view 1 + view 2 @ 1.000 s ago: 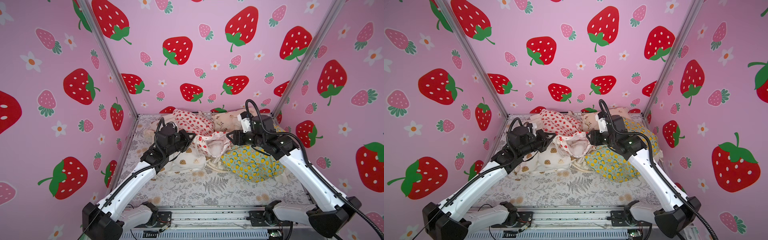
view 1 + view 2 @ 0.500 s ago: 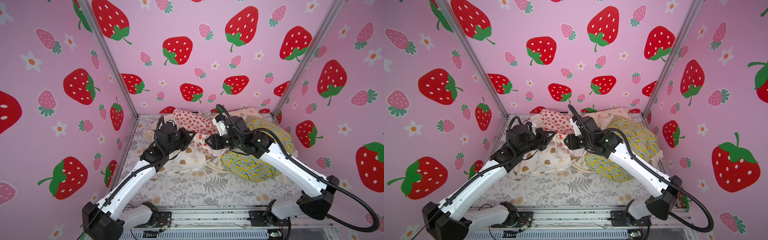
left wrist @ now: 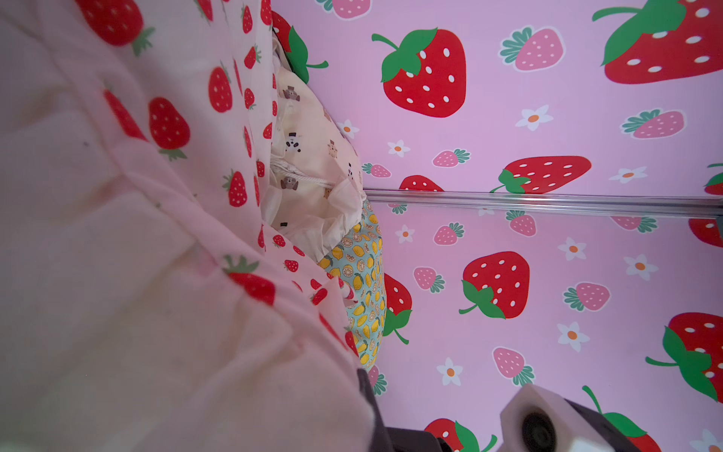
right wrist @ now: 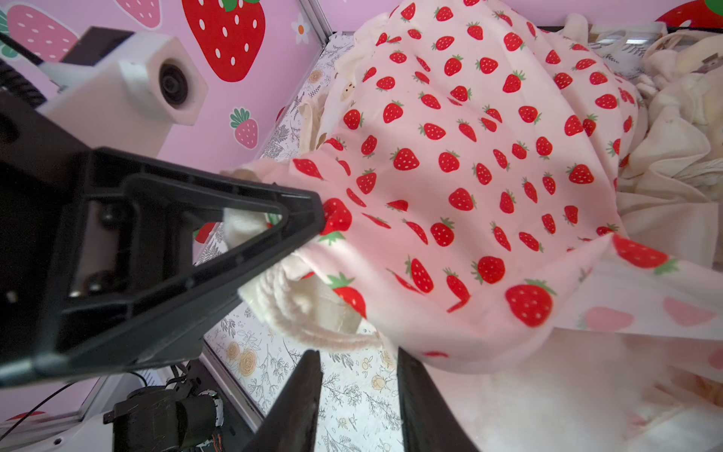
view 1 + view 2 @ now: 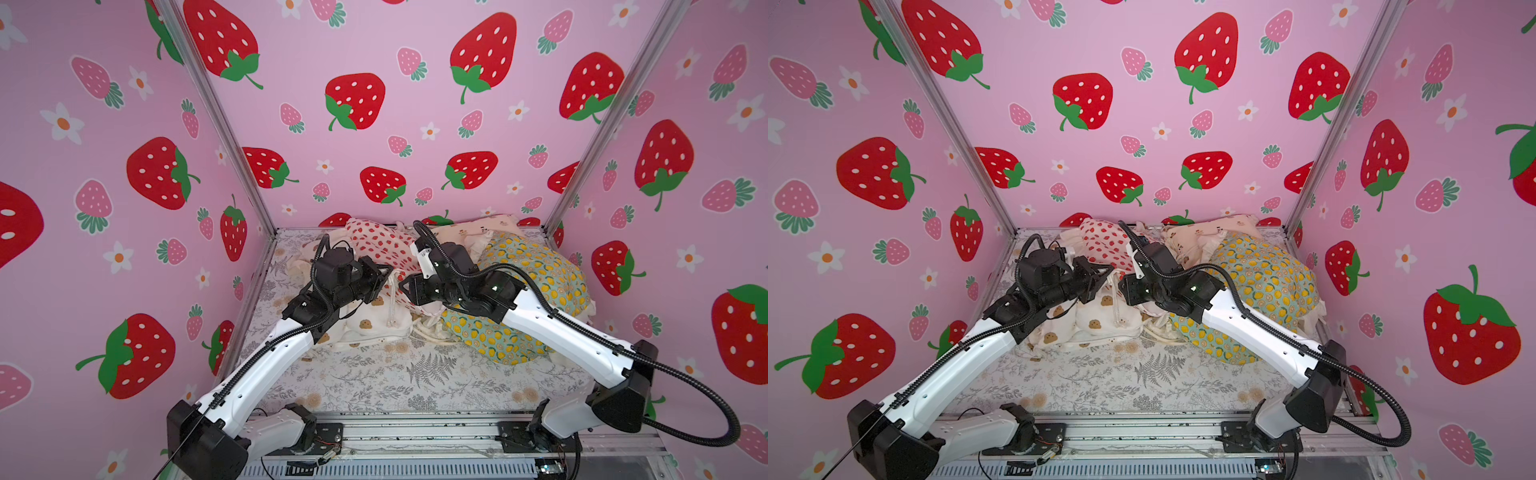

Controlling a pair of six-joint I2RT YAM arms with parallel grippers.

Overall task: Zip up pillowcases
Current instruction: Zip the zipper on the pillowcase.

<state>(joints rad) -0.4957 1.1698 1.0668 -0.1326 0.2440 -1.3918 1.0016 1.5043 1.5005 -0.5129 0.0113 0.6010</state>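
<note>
Left gripper [image 4: 313, 219] is clamped on a corner of the strawberry pillowcase [image 5: 374, 245], mid-frame in a top view. Right gripper [image 4: 356, 352] stands part open and empty, just beside the cream hem [image 4: 324, 336]. Likely step: finding the zipper, which is not visible. The next move calls for a fine pinch.

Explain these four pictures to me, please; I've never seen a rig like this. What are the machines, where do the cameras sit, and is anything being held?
Two white robot arms with pincer grippers work inside a booth with pink strawberry walls. Both top views look down from one camera head above. The other two pictures come from a camera on each arm's wrist.

On a fern-print sheet lie four puffy covers: the strawberry pillowcase, lemon pillowcase, bear pillowcase and cookie pillowcase.

The left gripper is shut on an edge of the strawberry pillowcase, clearest in the right wrist view. The right gripper is open beside that fabric, holding nothing.
</note>
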